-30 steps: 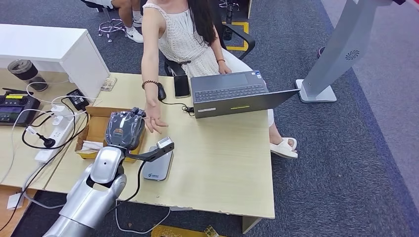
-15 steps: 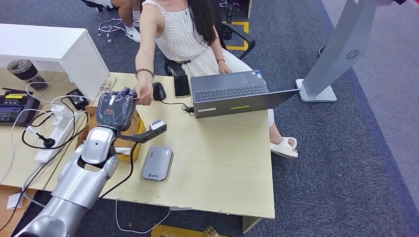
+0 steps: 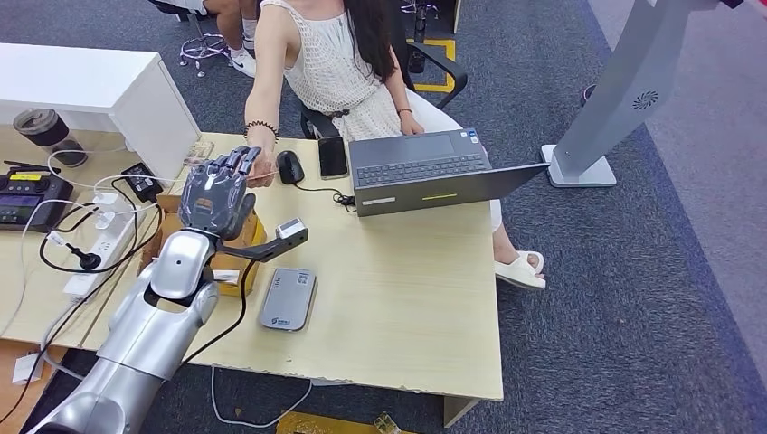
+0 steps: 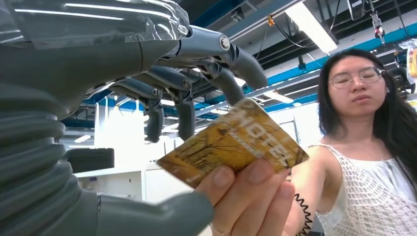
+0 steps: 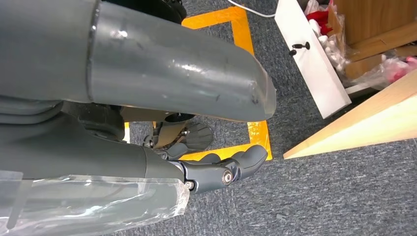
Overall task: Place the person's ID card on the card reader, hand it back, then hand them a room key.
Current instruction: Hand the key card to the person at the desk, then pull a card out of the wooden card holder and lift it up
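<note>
My left hand (image 3: 217,190) is raised over the desk's far left, fingers spread towards the person (image 3: 330,63). A golden room key card printed HOTEL (image 4: 233,142) sits between my spread fingers (image 4: 216,54) and my thumb (image 4: 147,216). The person's fingers (image 4: 246,194) pinch its lower edge, and my fingers stand apart from it. The person's hand (image 3: 262,170) meets my fingertips near the mouse. The grey card reader (image 3: 288,298) lies flat on the desk near its front edge. My right hand (image 5: 216,172) hangs beside the desk over the carpet, holding nothing.
An open laptop (image 3: 425,172), a mouse (image 3: 289,166) and a phone (image 3: 332,156) lie in front of the person. A cardboard box (image 3: 172,237) sits under my left forearm. Cables and a power strip (image 3: 95,258) crowd the left table. The desk's front right is bare wood.
My left hand rose from beside the card reader towards the person and spread its fingers. The person's hand drew back towards the mouse and now pinches the key card.
</note>
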